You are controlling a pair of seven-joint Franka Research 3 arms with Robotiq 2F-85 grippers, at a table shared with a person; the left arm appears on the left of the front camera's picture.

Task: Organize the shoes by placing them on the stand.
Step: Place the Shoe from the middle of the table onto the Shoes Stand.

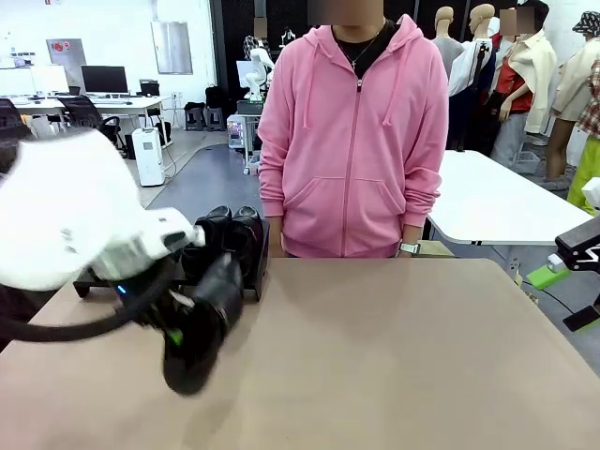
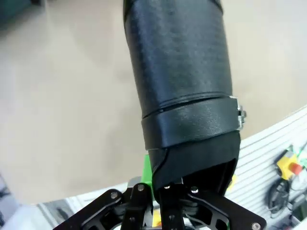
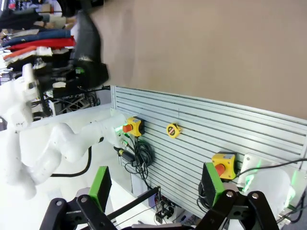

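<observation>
While the left gripper (image 1: 178,330) is clenching one shoe (image 1: 200,333) in the front view, just in front of the stand (image 1: 251,274) where two shoes (image 1: 230,234) are already sitting, its toe is pointing forward over the table (image 1: 394,356), so it could slip or swing. From the left wrist, the fingers (image 2: 148,175) are pinching only the heel rim, long axis running away from the camera. From the right wrist, the right gripper (image 3: 156,191) is standing released, well apart from the stand.

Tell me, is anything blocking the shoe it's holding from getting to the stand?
Nothing visible. The left hand holds a shoe just in front of the stand. Two shoes already sit on the stand's right section.
</observation>
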